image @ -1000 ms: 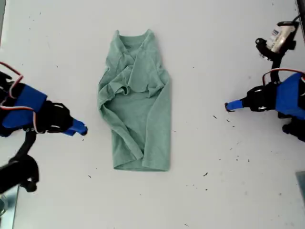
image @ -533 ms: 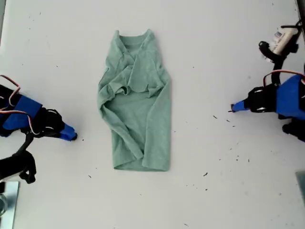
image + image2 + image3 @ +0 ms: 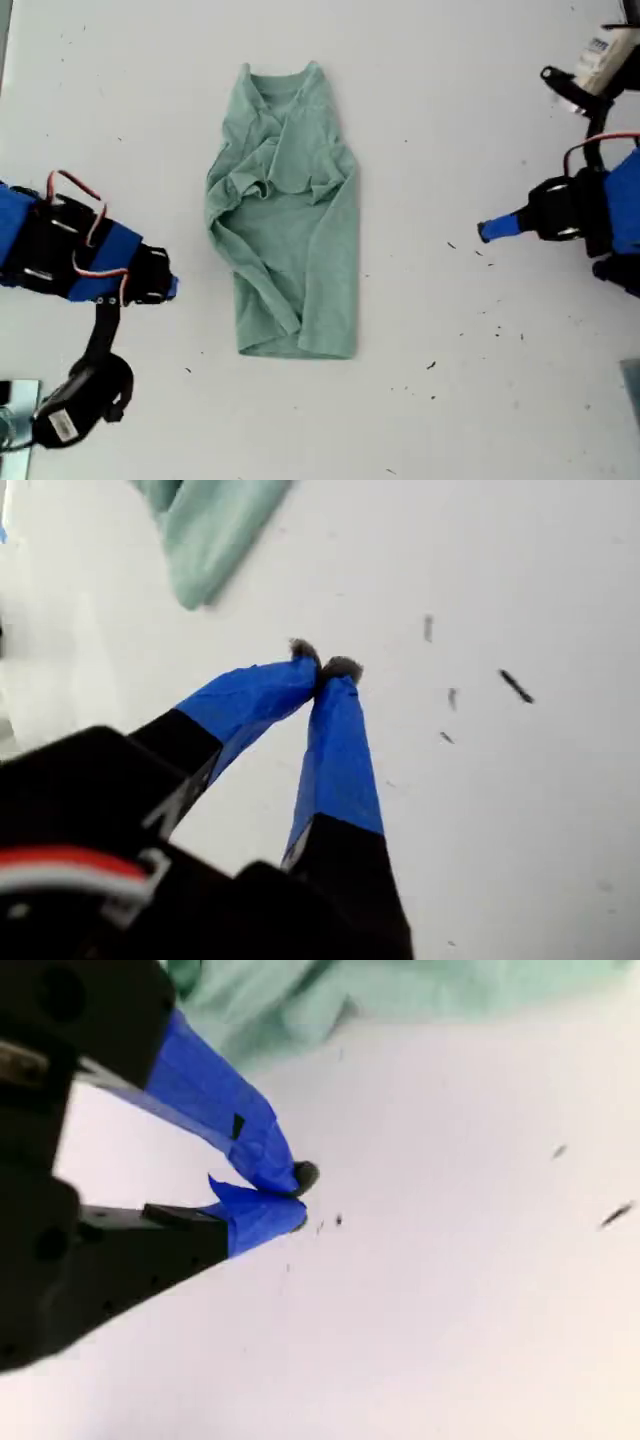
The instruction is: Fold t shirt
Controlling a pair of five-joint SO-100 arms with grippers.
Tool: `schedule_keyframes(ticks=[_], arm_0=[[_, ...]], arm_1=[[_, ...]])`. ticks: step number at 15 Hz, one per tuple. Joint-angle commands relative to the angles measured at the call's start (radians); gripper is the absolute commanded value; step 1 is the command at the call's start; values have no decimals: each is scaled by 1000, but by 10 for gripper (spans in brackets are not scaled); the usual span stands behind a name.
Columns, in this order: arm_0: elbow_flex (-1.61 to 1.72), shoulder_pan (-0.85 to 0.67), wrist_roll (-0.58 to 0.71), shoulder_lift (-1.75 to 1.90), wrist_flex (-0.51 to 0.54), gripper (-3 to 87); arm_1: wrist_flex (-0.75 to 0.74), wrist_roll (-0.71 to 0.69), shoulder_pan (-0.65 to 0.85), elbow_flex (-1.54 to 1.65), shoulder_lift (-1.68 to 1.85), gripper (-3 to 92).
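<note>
In the exterior view you have the t shirt lying on the white table a little toward 12 o'clock from the middle of the picture. Its neckline points to 12 o'clock and its hem to 6 o'clock, and both sides are folded in, so it makes a narrow, wrinkled strip. My first gripper sits at 3 o'clock from the shirt, well apart from it, with its blue-taped tip aimed toward the cloth and a few dark specks on the table just beside it. My second gripper is at about 8 o'clock from the shirt's middle, near the cloth's edge but not touching it. You cannot read the jaws of either one from this camera. In the first wrist view, my first gripper has its two blue fingertips pressed together with nothing between them, over bare table. A rounded corner of the t shirt shows well beyond the tips, and several dark specks lie on the table off to one side. In the second wrist view, my second gripper likewise has its taped tips meeting on nothing. The t shirt lies in soft folds across the table ahead of the tips, close by but clear of them, and a small dark fleck lies on the table away from the cloth.
</note>
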Motion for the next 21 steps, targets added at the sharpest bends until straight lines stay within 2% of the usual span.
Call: schedule_keyframes(ticks=[1,2,3,4,7,9,12,15,17,18,19,20,21], arm_0=[[-506,-37,118,-184,137,156],[-572,-43,163,-215,132,256],[-609,-44,192,-221,121,286],[-621,-41,196,-218,140,299],[-565,-48,206,-222,172,305],[-497,-51,199,-250,138,313],[-318,-55,201,-273,-35,316],[-368,-57,245,-480,-147,319],[-583,-43,273,-699,-107,316],[-675,-34,272,-778,-63,288],[-747,-15,282,-847,-14,184],[-781,0,296,-888,11,38],[-811,12,302,-917,26,-2]], arm_1=[[84,-6,-95,-781,-744,21],[169,-5,-118,-1042,-963,22],[281,5,-137,-1298,-1167,174],[327,12,-152,-1436,-1281,235],[284,14,-160,-1419,-1330,359],[239,20,-172,-1422,-1391,338],[204,58,-204,-1447,-1513,330],[120,74,-216,-1474,-1660,329],[84,74,-218,-1513,-1786,319],[69,80,-218,-1513,-1832,289],[66,83,-225,-1513,-1867,243],[63,91,-235,-1509,-1890,128],[71,100,-245,-1509,-1896,10]])
